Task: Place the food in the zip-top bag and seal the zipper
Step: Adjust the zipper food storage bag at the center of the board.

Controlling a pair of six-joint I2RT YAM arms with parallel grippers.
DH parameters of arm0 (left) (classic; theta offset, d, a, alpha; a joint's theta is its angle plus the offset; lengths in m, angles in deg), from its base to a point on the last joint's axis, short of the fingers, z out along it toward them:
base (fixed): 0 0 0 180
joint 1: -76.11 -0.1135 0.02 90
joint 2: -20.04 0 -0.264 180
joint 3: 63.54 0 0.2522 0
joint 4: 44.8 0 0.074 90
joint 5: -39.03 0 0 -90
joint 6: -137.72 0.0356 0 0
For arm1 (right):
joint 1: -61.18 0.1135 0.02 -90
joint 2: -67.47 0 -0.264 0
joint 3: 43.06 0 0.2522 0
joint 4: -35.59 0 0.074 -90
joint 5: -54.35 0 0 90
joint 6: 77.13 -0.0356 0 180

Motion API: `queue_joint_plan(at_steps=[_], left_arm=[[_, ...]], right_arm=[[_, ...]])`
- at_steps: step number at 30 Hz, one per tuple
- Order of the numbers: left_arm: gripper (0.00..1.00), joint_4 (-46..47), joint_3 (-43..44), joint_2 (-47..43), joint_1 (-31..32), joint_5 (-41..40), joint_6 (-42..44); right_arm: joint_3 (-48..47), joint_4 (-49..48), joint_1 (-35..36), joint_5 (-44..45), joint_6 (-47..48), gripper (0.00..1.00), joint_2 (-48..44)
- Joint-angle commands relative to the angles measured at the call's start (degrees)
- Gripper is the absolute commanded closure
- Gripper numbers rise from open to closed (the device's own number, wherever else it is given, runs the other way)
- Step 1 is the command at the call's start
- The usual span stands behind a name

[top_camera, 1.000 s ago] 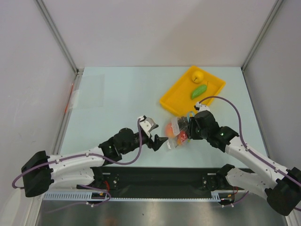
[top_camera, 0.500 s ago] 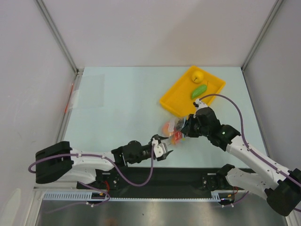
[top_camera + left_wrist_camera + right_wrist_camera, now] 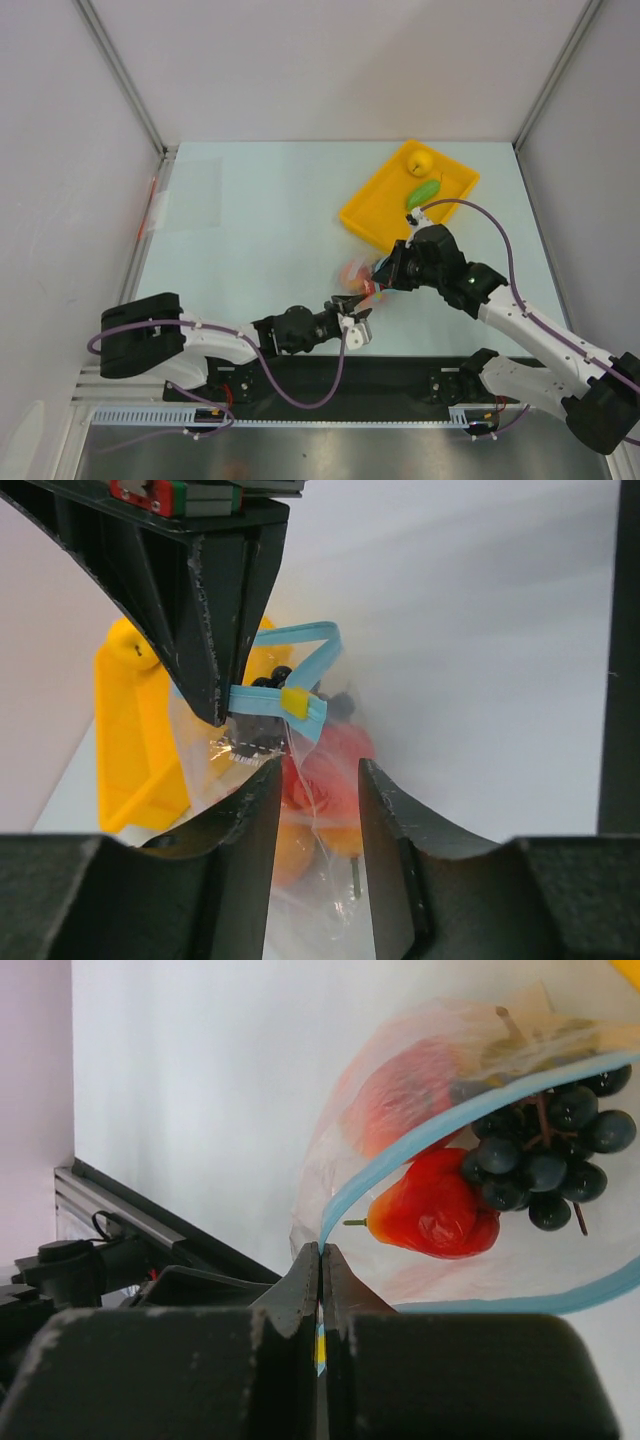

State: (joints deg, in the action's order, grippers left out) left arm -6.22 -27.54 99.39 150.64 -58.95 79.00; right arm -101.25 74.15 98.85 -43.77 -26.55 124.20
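The clear zip-top bag [image 3: 362,274] hangs tilted between both grippers. Inside it are a red fruit [image 3: 435,1215], a black grape bunch [image 3: 545,1155] and a peach-orange fruit [image 3: 400,1090]. My right gripper [image 3: 321,1250] is shut on the teal zipper [image 3: 400,1155] at the bag's mouth, which gapes. My left gripper [image 3: 320,770] is partly open, its fingers [image 3: 250,820] on either side of the bag's lower part without pinching it. A yellow fruit [image 3: 421,160] and a green fruit [image 3: 422,192] lie in the yellow tray [image 3: 375,210].
The yellow tray sits at the back right, just behind the right gripper [image 3: 387,276]. The left arm [image 3: 230,340] stretches low along the near edge. A black rail [image 3: 400,370] runs along the table's front. Grey walls close in on three sides.
The left arm has swung back toward the near edge and come in under the bag, its jaws narrowing. The right gripper has shut on the zipper and shifted the bag slightly left and up.
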Motion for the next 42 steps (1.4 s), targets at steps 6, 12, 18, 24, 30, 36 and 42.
queue_joint_plan(at_steps=[6, 12, 18, 24, 30, 36, 42], left_arm=[[0.6, 6.02, 4.04, 5.28, 1.59, -7.29, 5.45], [0.92, 8.13, 4.48, 6.17, 1.59, -13.09, 5.45], [1.0, 10.51, 2.55, 5.11, 1.42, -12.84, 2.99], [1.0, 10.16, 0.0, 1.44, 0.01, -9.87, -4.2], [1.0, 9.37, -3.69, -3.32, -4.72, -3.45, -13.26], [1.0, 6.48, -5.89, -8.68, -9.91, 7.1, -20.47], [1.0, 4.71, -7.56, -12.29, -18.08, 21.6, -27.06]], right_arm=[[-0.93, -5.19, 0.65, -3.13, -2.5, 0.99, 0.75], [-0.66, -5.81, 0.74, -4.27, -2.16, 0.94, 0.75], [-1.45, -5.12, 0.04, -2.61, 1.18, 0.55, 1.1], [-5.05, -2.21, -4.35, -4.18, 10.13, 0.53, 1.63], [-6.64, -5.27, -4.8, -5.24, 22.97, 0.53, -1.0], [-6.46, -11.25, -4.27, -19.29, 37.19, 0.56, -1.1], [-4.18, -17.49, -2.34, -26.15, 49.77, 0.47, -1.71]])
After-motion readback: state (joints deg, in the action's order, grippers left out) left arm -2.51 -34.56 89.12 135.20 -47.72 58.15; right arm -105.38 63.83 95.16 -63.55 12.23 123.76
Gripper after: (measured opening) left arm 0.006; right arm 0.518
